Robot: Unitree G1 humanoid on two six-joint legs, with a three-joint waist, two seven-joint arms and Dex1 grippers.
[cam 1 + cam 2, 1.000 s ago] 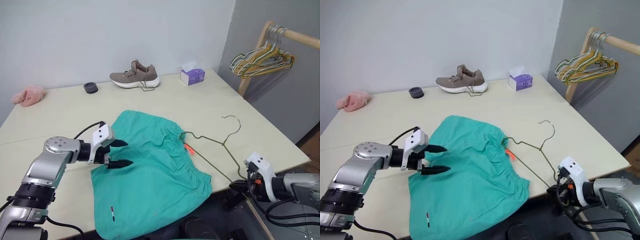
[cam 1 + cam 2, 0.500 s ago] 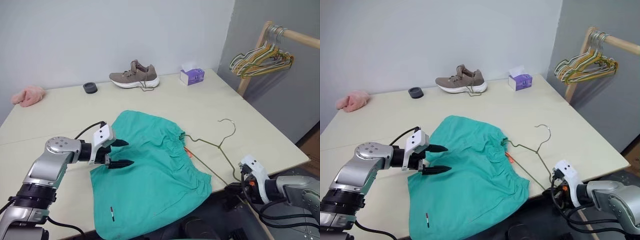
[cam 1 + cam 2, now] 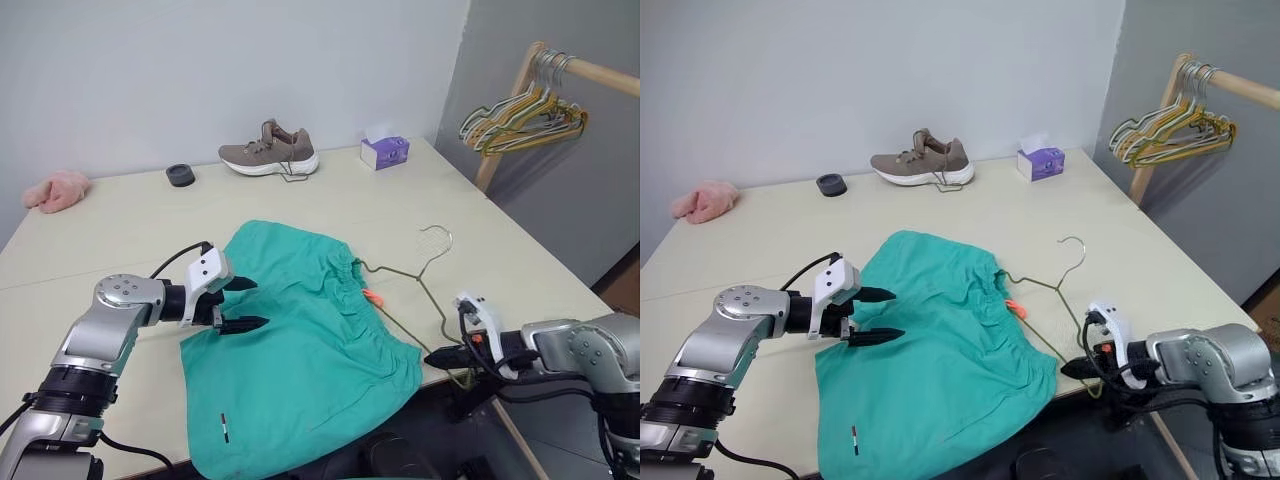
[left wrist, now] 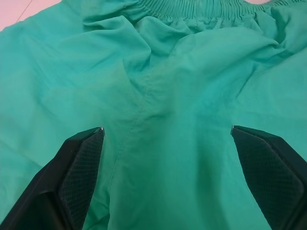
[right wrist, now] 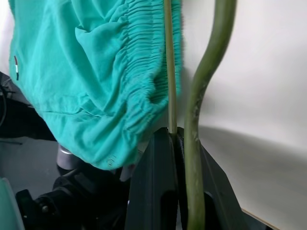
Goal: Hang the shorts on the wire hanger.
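The teal shorts (image 3: 300,345) lie spread on the table, one leg hanging over the front edge, with the orange drawstring (image 3: 375,297) at the gathered waistband. Beside the waistband lies the wire hanger (image 3: 432,303), its hook (image 3: 437,233) pointing to the far side. My right gripper (image 3: 446,357) is shut on the hanger's lower corner at the table's front edge; the right wrist view shows the wire (image 5: 211,62) clamped between the fingers. My left gripper (image 3: 246,305) is open just above the shorts' left side, and its fingers (image 4: 79,172) straddle bare fabric.
A brown shoe (image 3: 270,152), a purple tissue box (image 3: 385,152) and a small black round thing (image 3: 181,175) stand along the table's far edge. A pink cloth (image 3: 57,188) lies at the far left. A wooden rack with bunched hangers (image 3: 520,115) stands at the right.
My right gripper has moved left towards the shorts with the hanger in it; the hook has swung left and away. The left gripper has stayed open in place.
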